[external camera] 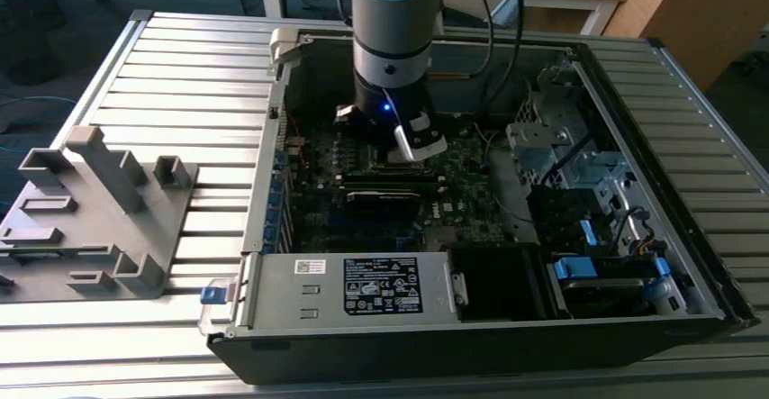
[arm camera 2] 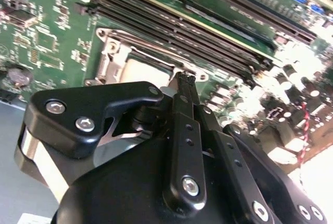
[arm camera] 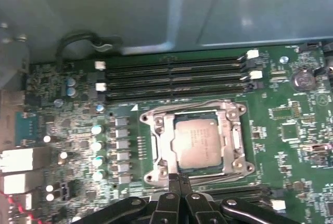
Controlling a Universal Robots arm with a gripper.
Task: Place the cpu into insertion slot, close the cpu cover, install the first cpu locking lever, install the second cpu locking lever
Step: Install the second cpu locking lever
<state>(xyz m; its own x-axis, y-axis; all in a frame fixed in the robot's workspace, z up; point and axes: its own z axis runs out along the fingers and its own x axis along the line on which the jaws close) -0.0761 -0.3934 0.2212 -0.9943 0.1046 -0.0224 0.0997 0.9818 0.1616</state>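
Chip (arm camera: 196, 141) sits in socket, cover (arm camera: 233, 142) down around it. Claw (arm camera: 178, 183) pressed together (holding nothing) at cover's edge; lever step in hand, needs a careful hook-and-press.

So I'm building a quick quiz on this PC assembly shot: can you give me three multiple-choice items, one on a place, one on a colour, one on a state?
1. Where is the cpu?
A. On the grey fixture outside the case
B. In the socket on the motherboard
C. On the power-supply box

2. What colour is the motherboard?
A. Green
B. Red
C. White

3. How do the gripper fingers stand?
A. Wide open
B. Shut on the chip
C. Shut, tips together

Answers: B, the chip sits inside the cpu cover frame; A, its surface is green; C, in both wrist views the tips meet at the socket's edge, holding nothing.
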